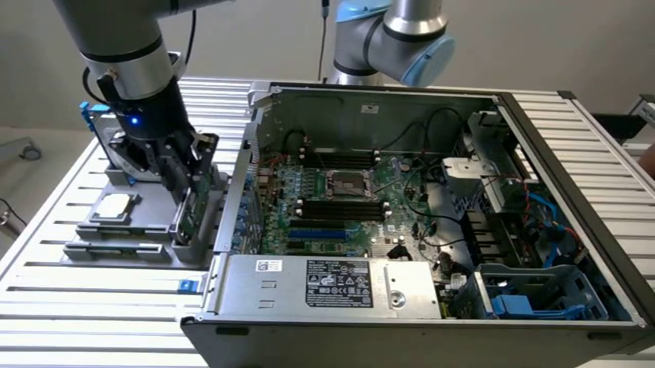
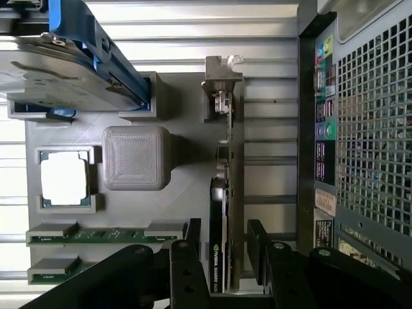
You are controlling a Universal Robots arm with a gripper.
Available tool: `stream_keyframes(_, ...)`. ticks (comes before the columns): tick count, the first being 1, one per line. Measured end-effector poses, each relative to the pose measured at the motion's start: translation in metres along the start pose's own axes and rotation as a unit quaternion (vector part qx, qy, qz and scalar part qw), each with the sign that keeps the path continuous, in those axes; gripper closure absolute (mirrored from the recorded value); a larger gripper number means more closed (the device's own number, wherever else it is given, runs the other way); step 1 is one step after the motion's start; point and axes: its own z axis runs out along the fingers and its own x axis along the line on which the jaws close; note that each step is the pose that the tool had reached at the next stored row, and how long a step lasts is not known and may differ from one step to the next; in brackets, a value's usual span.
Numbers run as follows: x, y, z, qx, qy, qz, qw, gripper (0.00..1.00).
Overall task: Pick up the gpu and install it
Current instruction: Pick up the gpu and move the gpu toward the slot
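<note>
Straddling thin flat gpu (image 2: 219, 199), black hand (image 2: 224, 228) spread.

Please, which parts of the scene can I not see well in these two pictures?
1. Exterior view: most of the gpu, hidden behind the gripper.
2. Wrist view: one end of the gpu, covered by the gripper's body.
3. Wrist view: the hard drive, cut off by the picture's edge.
4. Exterior view: the power supply label's print, too small.
</note>
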Motion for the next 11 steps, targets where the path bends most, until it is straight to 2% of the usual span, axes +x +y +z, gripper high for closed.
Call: stream_keyframes(11,0.002,-0.0002,0.0201,0.0000,-0.0001,-0.001,1.0000,0.58)
